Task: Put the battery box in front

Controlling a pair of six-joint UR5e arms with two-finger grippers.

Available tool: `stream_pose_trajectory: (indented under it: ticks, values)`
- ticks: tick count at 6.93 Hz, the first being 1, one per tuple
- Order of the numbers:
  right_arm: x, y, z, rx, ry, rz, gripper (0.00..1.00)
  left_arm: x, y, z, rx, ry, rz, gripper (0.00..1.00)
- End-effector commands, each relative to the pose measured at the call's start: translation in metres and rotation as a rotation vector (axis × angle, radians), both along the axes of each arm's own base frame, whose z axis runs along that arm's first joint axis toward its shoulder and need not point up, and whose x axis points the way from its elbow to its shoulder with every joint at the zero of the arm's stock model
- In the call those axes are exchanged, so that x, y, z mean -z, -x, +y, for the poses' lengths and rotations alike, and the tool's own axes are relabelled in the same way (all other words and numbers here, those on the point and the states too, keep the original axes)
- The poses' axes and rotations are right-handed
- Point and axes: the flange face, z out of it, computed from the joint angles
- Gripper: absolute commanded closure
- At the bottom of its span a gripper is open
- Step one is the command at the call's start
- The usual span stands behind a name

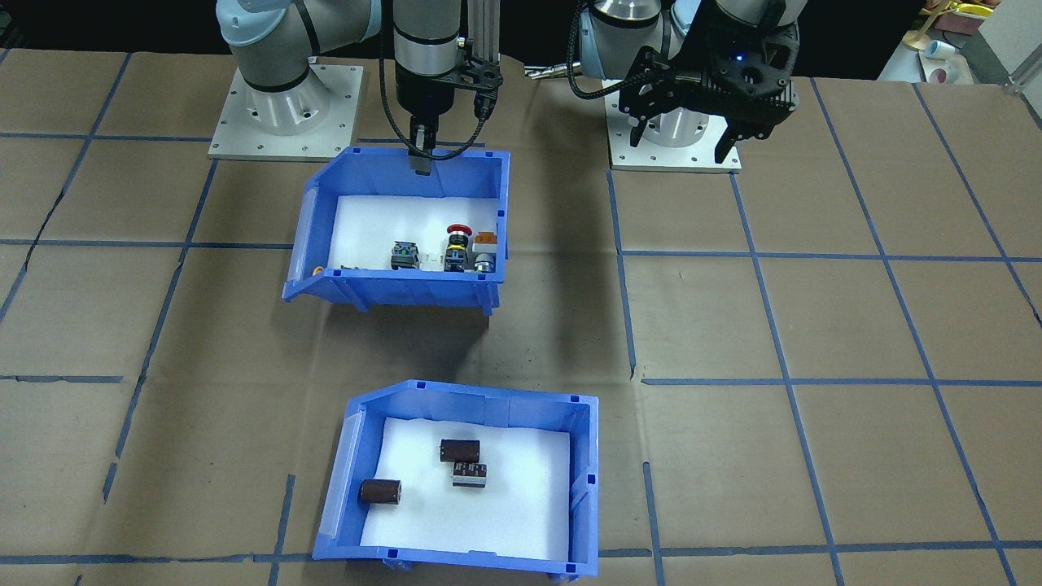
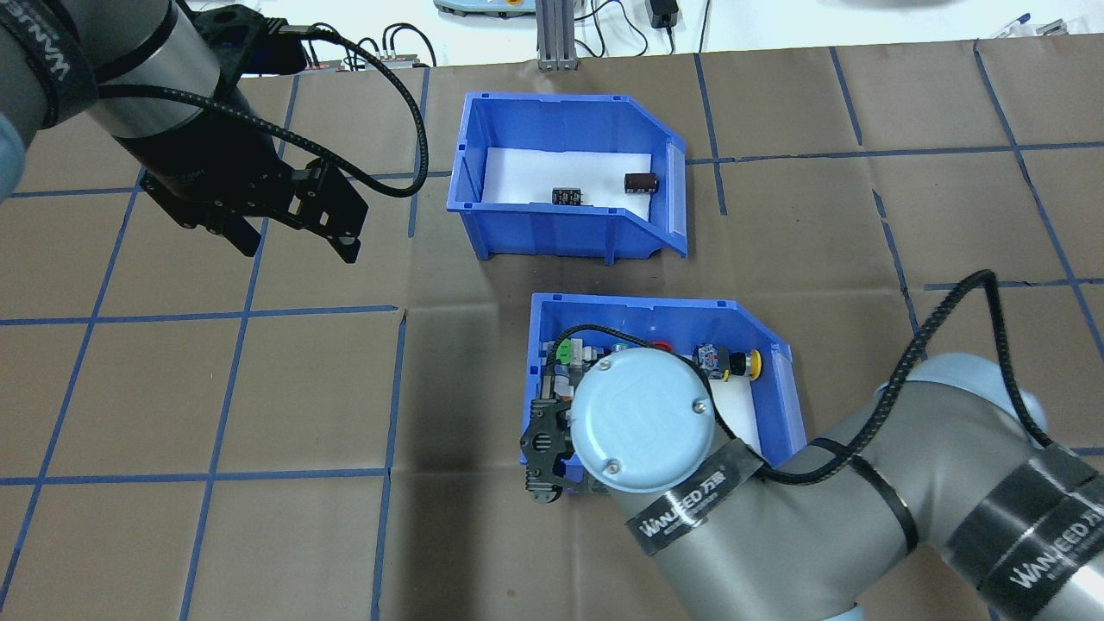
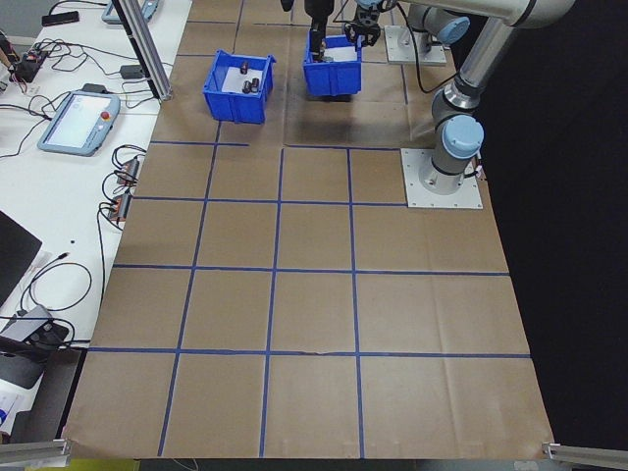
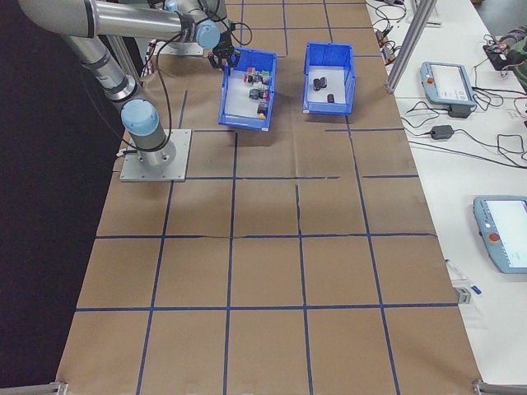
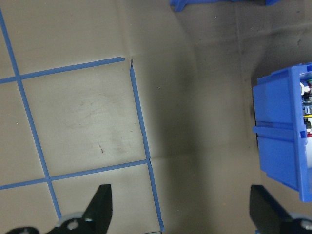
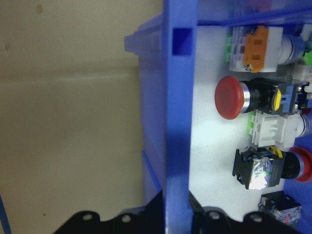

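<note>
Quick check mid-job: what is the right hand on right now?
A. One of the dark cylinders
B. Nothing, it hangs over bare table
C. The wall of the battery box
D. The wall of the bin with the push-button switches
D. In the right wrist view the right hand straddles the blue wall of the switch bin, with a red push-button just inside; the battery box sits apart, untouched.

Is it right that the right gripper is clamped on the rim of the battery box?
No. The right gripper grips the wall of the switch bin, shown by the right wrist view. The battery box sits untouched farther out.
</note>
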Motion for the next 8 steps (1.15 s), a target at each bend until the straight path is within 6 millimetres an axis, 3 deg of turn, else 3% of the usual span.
stream_pose_trajectory:
  ticks: [1,4,7,8]
  values:
    - [0.013,-0.028,-0.007,-0.008,0.058,0.058,0.97,0.008,-0.012,-0.003,-0.015,-0.016,0.001,0.01]
    - [0.036,-0.035,-0.016,-0.010,0.052,0.065,0.97,0.005,-0.019,-0.001,0.001,-0.003,0.003,0.01]
    - [0.041,-0.042,-0.008,-0.048,0.043,0.071,0.96,-0.001,-0.020,0.004,-0.001,0.022,-0.005,0.01]
    - [0.047,-0.039,-0.003,-0.056,0.029,0.079,0.95,-0.002,-0.028,0.004,-0.003,0.039,-0.096,0.01]
